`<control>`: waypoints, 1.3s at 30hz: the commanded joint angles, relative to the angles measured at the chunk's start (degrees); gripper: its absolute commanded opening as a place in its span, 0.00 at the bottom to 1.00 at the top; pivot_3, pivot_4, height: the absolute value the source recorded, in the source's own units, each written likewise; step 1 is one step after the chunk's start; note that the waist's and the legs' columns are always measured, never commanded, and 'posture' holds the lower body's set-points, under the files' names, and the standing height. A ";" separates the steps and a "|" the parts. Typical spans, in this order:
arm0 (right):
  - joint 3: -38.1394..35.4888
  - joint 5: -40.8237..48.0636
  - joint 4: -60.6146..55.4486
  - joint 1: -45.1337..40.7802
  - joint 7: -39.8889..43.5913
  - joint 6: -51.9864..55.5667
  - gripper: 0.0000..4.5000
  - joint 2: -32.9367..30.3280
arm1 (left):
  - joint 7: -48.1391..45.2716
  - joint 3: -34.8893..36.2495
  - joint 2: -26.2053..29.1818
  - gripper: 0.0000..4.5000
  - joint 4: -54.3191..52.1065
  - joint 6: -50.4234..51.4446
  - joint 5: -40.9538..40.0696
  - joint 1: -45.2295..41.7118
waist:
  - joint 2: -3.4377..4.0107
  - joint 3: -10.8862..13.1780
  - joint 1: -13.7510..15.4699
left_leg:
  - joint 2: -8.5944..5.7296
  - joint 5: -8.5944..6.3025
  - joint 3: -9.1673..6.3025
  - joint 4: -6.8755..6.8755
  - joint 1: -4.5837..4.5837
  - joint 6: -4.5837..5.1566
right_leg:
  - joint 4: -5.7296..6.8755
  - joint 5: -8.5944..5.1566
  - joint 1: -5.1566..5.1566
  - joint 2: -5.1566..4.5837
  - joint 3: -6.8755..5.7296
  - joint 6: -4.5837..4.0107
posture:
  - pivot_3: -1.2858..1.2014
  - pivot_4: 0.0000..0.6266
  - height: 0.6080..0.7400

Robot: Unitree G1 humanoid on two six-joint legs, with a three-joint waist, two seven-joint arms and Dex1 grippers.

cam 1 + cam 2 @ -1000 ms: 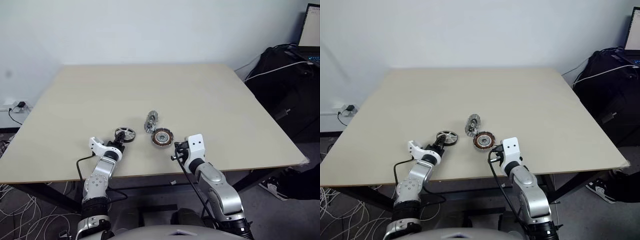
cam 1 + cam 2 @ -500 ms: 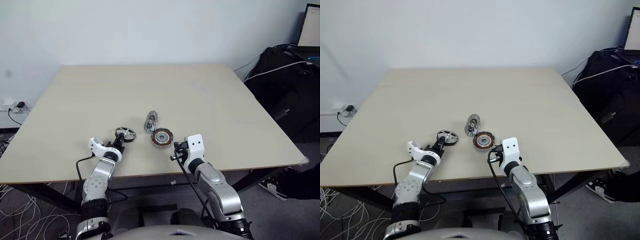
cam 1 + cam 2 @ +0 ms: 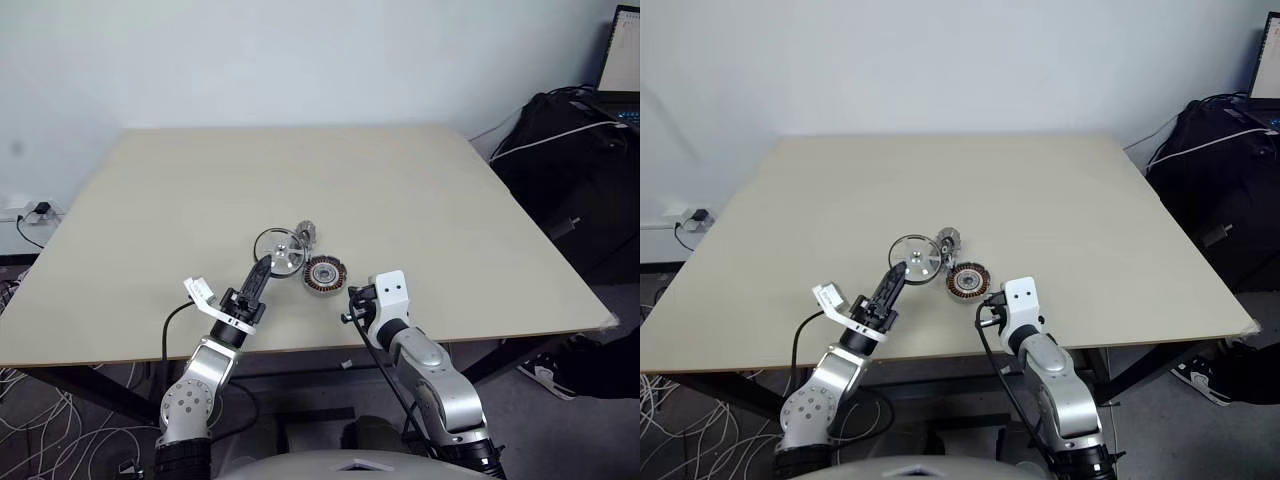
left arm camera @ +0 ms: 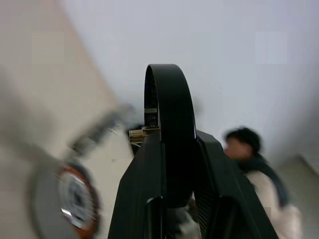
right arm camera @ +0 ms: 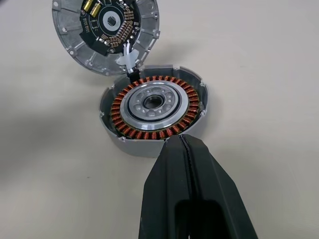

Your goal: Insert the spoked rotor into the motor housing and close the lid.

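Observation:
The spoked rotor (image 3: 278, 249) hangs tilted above the table (image 3: 160, 200), and my left gripper (image 3: 265, 266) is shut on its lower rim. In the left wrist view the rotor (image 4: 168, 109) stands edge-on between the black fingers (image 4: 144, 189). Just right of it the motor housing (image 3: 324, 273) lies flat, copper winding up (image 5: 153, 107). Its lid (image 5: 106, 30) stands open behind it, circuit board showing. My right gripper (image 5: 182, 140) is shut and empty, its tips just short of the housing's near wall.
The table's front edge (image 3: 300, 350) runs close under both arms. Black bags and cables (image 3: 570, 170) sit off the right side, with a laptop (image 3: 622, 70) behind. A person (image 4: 251, 154) shows blurred in the left wrist view's background.
My left gripper has lifted the spoked rotor off the table and swung it up and to the right, close to the housing and lid. The right arm has kept still.

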 commanded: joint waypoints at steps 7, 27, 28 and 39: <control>-0.66 0.74 -2.48 -0.62 -0.23 -0.85 0.00 0.33 | 7.17 -4.55 -1.88 0.09 4.92 5.53 4.77 -8.18 | 0.00 0.01 0.18 | -0.02 0.01 -0.01 0.03 0.02 0.01 | 0.01 -0.08 0.05 0.09 0.00 0.14 | 0.52 0.00 1.00; -0.57 0.61 -3.55 0.41 -1.06 -1.32 0.00 0.43 | 11.86 -5.37 -9.00 0.09 19.16 2.89 8.37 -17.80 | -0.02 0.02 0.14 | -0.04 0.01 0.00 0.04 0.02 0.03 | 0.02 0.07 0.05 0.33 0.02 -0.10 | 0.52 0.00 1.00; -0.59 0.63 -3.61 0.41 -1.07 -1.29 0.00 0.40 | 11.89 -5.39 -9.04 0.09 19.42 2.93 8.25 -17.85 | -0.02 0.02 0.14 | -0.04 0.01 -0.01 0.04 0.02 0.03 | 0.01 0.08 0.05 0.33 0.02 -0.10 | 0.52 0.00 1.00; -0.74 0.54 -4.48 0.85 -1.22 -0.91 0.00 0.14 | 13.15 -5.14 -9.78 0.09 23.27 2.58 8.68 -18.48 | -0.03 0.02 0.15 | -0.05 0.01 -0.01 0.07 0.02 0.03 | 0.02 0.08 0.07 0.33 0.02 -0.09 | 0.52 0.00 1.00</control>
